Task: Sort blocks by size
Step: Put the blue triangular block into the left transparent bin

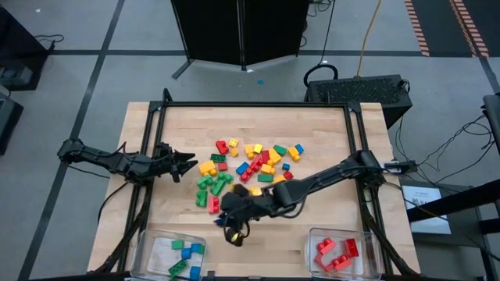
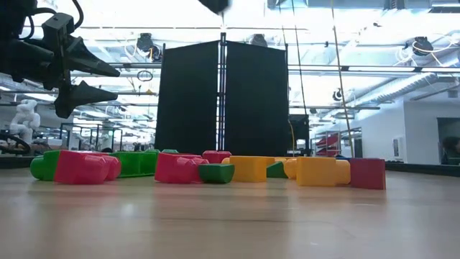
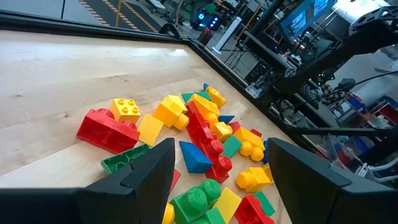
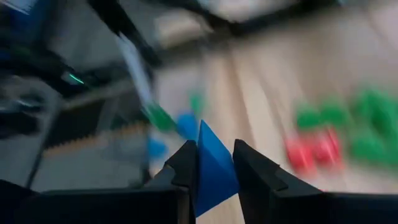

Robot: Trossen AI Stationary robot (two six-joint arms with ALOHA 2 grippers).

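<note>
Left bin (image 1: 160, 248): clear plastic, at the desk's near left corner, holding a few blue and green blocks (image 1: 186, 254).
Right bin (image 1: 367, 251): clear plastic, at the near right corner, holding red blocks (image 1: 336, 254).
Right gripper (image 4: 214, 163): over bare wood near the front edge, between the two bins and nearer the left one; its fingers (image 4: 184, 165) are closed on a blue block (image 4: 213, 167), whose pointed top stands up between them.
Desk (image 1: 180, 129): light wooden top with a dark frame along its edges.
Pile of blocks (image 1: 248, 165): red, yellow, green and blue studded pieces, loose at the middle of the desk; green and red ones lie on its near left side, yellow and blue ones toward the far right.
Left gripper (image 1: 187, 162): raised off the surface toward the left edge, pointing at the pile; its fingers (image 3: 148, 171) stand well apart with nothing between them.
</note>
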